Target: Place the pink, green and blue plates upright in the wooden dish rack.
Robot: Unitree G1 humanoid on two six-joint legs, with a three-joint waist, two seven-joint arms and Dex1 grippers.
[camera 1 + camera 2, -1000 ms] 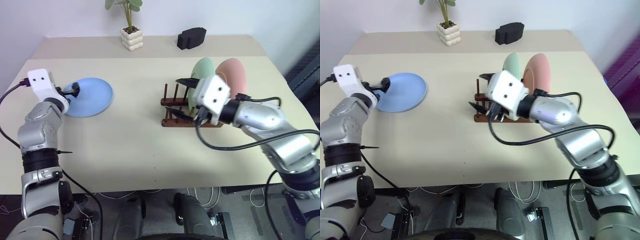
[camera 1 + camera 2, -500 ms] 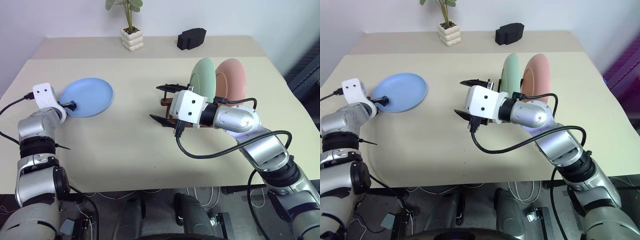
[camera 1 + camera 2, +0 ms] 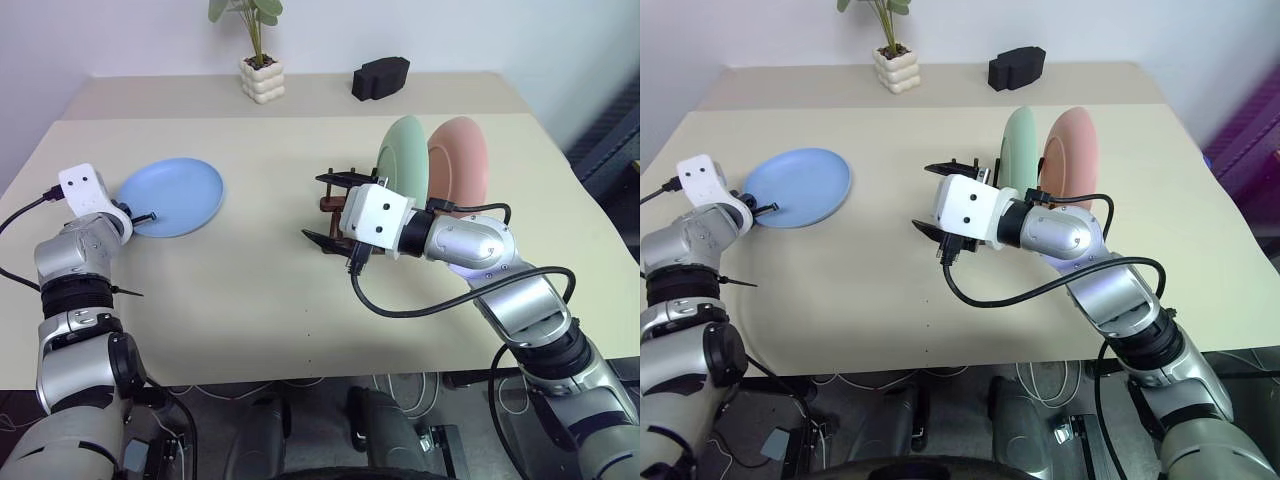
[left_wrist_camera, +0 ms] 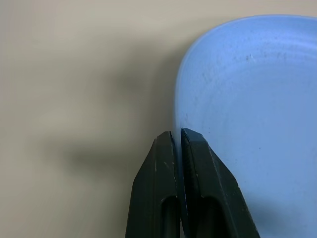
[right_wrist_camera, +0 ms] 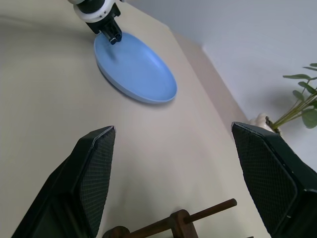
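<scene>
The blue plate (image 3: 178, 195) lies flat on the table at the left. My left gripper (image 3: 148, 215) is at its near-left rim, shut on the blue plate (image 4: 247, 124) with the rim pinched between its fingers (image 4: 161, 163). The green plate (image 3: 405, 150) and the pink plate (image 3: 460, 165) stand upright side by side in the wooden dish rack (image 3: 330, 203), which my right arm mostly hides. My right gripper (image 3: 313, 208) hovers open just left of the rack, pointing toward the blue plate, with nothing between its fingers (image 5: 84, 183).
A white pot with a green plant (image 3: 263, 78) and a black blocky object (image 3: 381, 75) stand at the table's far edge. Bare tabletop (image 3: 260, 270) lies between the blue plate and the rack.
My left gripper has sunk to the blue plate's rim and shut on it. My right gripper has drawn back from the rack toward the left.
</scene>
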